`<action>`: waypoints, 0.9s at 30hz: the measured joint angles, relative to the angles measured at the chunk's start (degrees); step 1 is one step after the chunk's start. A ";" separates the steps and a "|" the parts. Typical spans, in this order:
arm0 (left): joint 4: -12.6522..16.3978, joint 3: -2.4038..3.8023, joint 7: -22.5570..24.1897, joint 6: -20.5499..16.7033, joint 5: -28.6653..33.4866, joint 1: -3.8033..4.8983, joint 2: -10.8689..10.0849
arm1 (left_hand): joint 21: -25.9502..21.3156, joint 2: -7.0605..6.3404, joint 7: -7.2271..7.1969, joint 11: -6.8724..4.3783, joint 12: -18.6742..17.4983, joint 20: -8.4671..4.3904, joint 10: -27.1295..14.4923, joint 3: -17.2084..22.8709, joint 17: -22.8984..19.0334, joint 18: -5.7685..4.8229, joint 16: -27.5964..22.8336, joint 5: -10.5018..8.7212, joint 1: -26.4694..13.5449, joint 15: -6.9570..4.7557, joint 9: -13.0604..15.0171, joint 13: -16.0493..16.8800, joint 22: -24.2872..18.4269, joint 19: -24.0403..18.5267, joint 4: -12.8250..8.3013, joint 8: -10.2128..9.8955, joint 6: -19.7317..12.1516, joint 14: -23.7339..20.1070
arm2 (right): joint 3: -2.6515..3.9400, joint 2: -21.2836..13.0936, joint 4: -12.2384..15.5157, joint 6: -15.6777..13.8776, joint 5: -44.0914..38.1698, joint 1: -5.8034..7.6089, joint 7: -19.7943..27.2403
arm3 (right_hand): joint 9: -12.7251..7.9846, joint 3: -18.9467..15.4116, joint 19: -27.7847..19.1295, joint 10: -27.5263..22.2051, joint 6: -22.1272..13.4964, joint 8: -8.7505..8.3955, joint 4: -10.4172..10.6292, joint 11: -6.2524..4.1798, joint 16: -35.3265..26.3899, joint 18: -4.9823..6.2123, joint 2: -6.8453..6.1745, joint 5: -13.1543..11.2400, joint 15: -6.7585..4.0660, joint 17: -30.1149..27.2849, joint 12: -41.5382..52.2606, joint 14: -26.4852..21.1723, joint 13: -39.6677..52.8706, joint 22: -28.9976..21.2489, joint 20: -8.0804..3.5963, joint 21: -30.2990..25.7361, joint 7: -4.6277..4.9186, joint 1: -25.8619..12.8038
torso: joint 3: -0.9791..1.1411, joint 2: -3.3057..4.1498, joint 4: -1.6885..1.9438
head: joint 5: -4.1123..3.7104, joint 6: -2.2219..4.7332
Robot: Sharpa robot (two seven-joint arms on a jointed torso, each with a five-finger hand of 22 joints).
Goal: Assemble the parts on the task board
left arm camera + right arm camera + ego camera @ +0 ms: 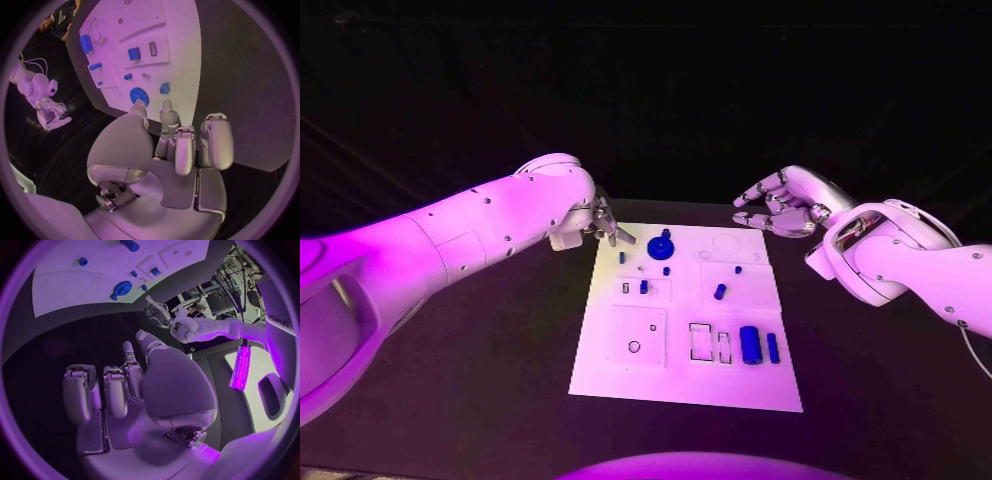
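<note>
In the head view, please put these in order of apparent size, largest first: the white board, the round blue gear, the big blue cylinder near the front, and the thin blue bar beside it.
1. White board
2. Big blue cylinder
3. Round blue gear, close to the cylinder; it lies farther away, so unsure
4. Thin blue bar

white board, blue parts, black table

we see the task board (678, 375) white w/ thin dark outlines round its recesses; parts all blue: gear (661, 249), cylinder (751, 345), slim bar (773, 347), small peg (720, 292). table (473, 400) black. arms white; left hand (606, 226) & right hand (776, 208) silver.
</note>
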 measured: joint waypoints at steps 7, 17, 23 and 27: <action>-2.07 -0.19 0.38 0.92 -1.06 -0.76 1.44 | 0.13 1.75 -0.22 -0.40 0.44 -0.41 0.41 -0.24 0.00 0.00 0.00 0.00 1.78 -0.20 0.81 0.48 0.46 0.41 -0.24 0.66 0.21 -0.20 | 0.00 0.10 -0.02 0.01 0.00 0.00 0.01 | 0.00 0.00 0.00 0.00 0.00 0.00 0.00 0.00 0.00 0.00 0.00 0.00 0.00 0.00 0.00 0.00 0.00 0.00 0.00 0.00 0.00 0.00 | 0.02 -0.03 -0.01 | 0.24 -0.16; -3.47 -0.31 0.28 0.93 -1.93 -1.70 2.17 | 0.39 1.92 -0.62 -0.60 1.07 -0.41 1.02 -0.23 0.00 -0.01 0.00 0.00 2.54 -0.40 1.22 1.27 0.63 0.41 -0.24 1.14 0.61 0.00 | 0.00 0.12 -0.03 0.05 0.00 -0.01 0.01 | 0.01 0.00 0.00 0.00 0.00 0.00 0.00 0.00 0.00 0.00 0.00 0.00 0.00 -0.01 0.00 0.00 0.00 -0.01 0.00 0.00 0.00 0.00 | 0.04 -0.08 -0.03 | 0.60 -0.29; -3.79 -0.31 0.27 0.83 -1.98 -1.97 2.50 | 0.39 1.91 -0.62 -0.60 1.09 -0.41 1.02 -0.23 -0.01 0.00 0.00 0.00 2.53 -0.40 1.36 1.41 0.62 0.41 -0.24 1.14 0.61 0.00 | 0.00 0.19 -0.03 0.10 0.00 -0.01 0.02 | 0.01 0.00 0.00 0.00 0.00 0.00 0.00 0.00 0.00 0.00 0.00 0.00 0.00 -0.01 0.00 0.00 0.00 -0.02 0.00 0.00 0.00 0.00 | 0.07 -0.12 0.02 | 0.65 -0.37; -4.02 -0.31 0.27 0.74 -1.94 -2.05 2.62 | 0.41 2.43 -0.71 -0.61 1.09 -0.61 1.44 -0.23 -0.01 0.00 0.00 0.00 3.05 -0.40 1.55 1.54 0.62 0.61 -0.24 1.14 0.70 0.00 | 0.00 0.22 -0.04 0.14 0.00 -0.01 0.03 | 0.01 0.00 0.00 0.00 0.00 0.00 0.00 0.00 0.00 0.00 0.00 0.04 0.00 -0.01 0.00 0.00 0.00 -0.02 0.00 0.00 0.00 0.00 | 0.08 -0.13 0.03 | 0.65 -0.41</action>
